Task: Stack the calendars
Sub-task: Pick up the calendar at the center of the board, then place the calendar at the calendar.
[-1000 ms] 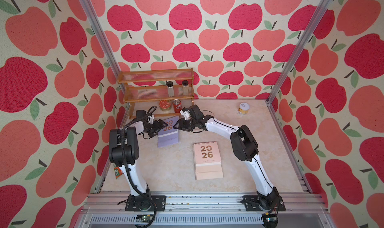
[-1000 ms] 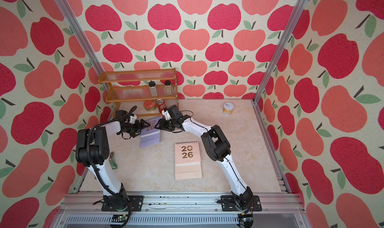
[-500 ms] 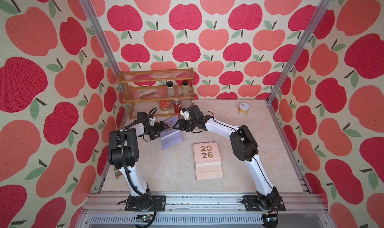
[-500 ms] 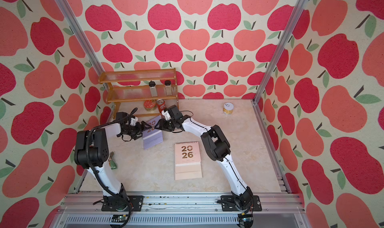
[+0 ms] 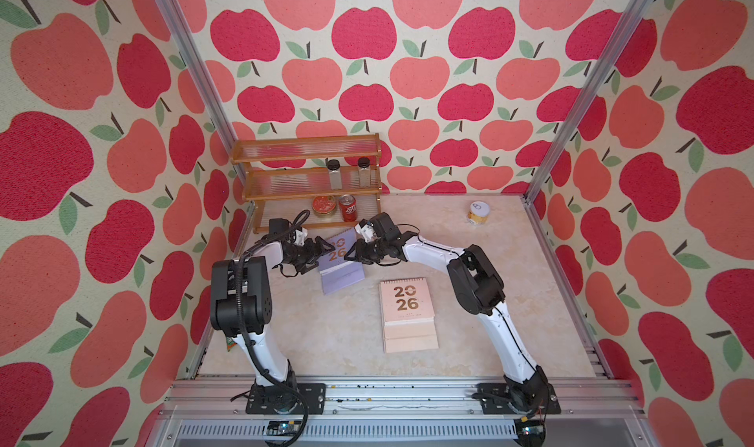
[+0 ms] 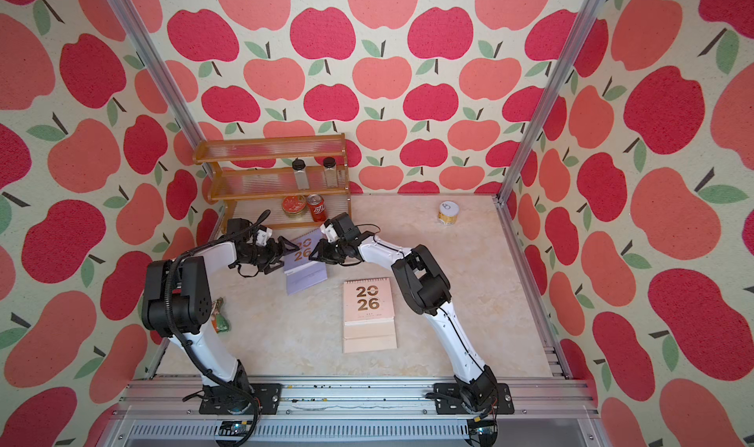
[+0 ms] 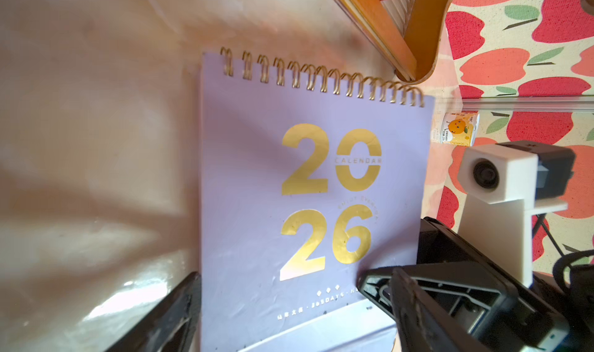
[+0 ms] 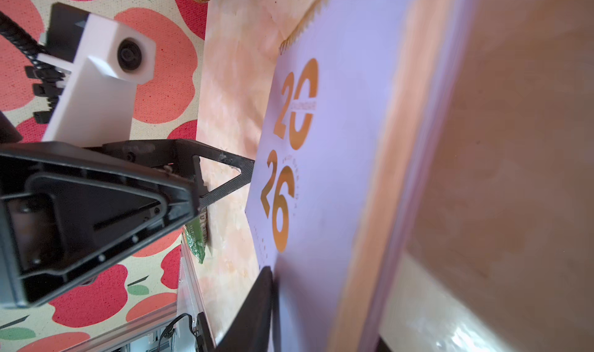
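Compared with a second ago, the lavender calendar (image 5: 340,279) is sitting slightly further right and more skewed, just left of centre in both top views. The right gripper (image 5: 351,255) is now pinching in on its right edge. The left gripper (image 5: 321,256) is standing wide open and holding nothing, having come in so that one fingertip (image 8: 246,173) is touching the calendar's left edge, and the calendar is lying between the two grippers. Two calendar fronts are showing, the lavender one and a peach calendar (image 5: 407,302) lying flat to its lower right, apart from both grippers; whether more are lying underneath cannot be told.
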